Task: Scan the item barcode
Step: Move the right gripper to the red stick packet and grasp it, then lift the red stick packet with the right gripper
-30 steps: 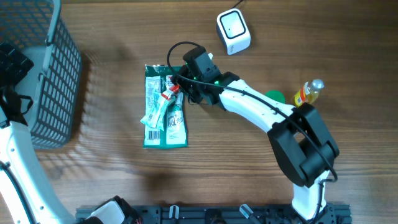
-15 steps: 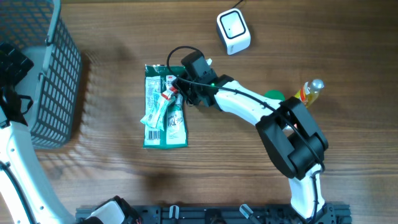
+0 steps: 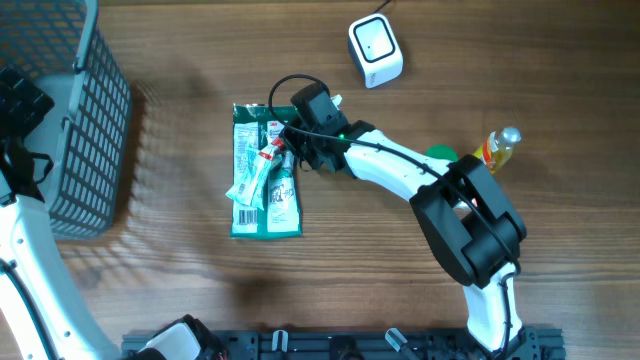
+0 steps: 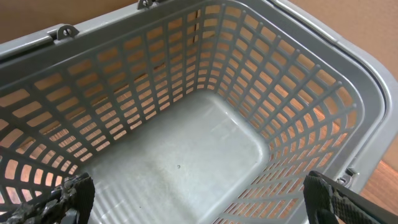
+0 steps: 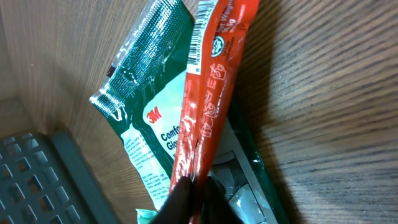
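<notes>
A red packet (image 5: pixel 211 93) with a white barcode strip (image 5: pixel 198 37) on its edge lies on a green 3M glove pack (image 5: pixel 146 118). My right gripper (image 5: pixel 196 196) is shut on the red packet's near end, its dark fingers pinching the packet between them. From overhead, the right gripper (image 3: pixel 288 140) sits at the top right of the green packs (image 3: pixel 265 190), with the red packet (image 3: pixel 272 151) beneath it. The white scanner (image 3: pixel 375 50) stands at the back of the table. My left gripper (image 4: pixel 202 199) hangs open over the grey basket (image 4: pixel 186 155), holding nothing.
The grey basket (image 3: pixel 70 120) stands at the far left, under the left arm. A yellow bottle (image 3: pixel 497 148) and a green round thing (image 3: pixel 440 155) lie to the right, beside the right arm. A light green tube (image 3: pixel 248 185) lies across the green packs.
The right gripper's jaws have closed on the red packet. The right arm shifted slightly left early on. The left arm has not moved.
</notes>
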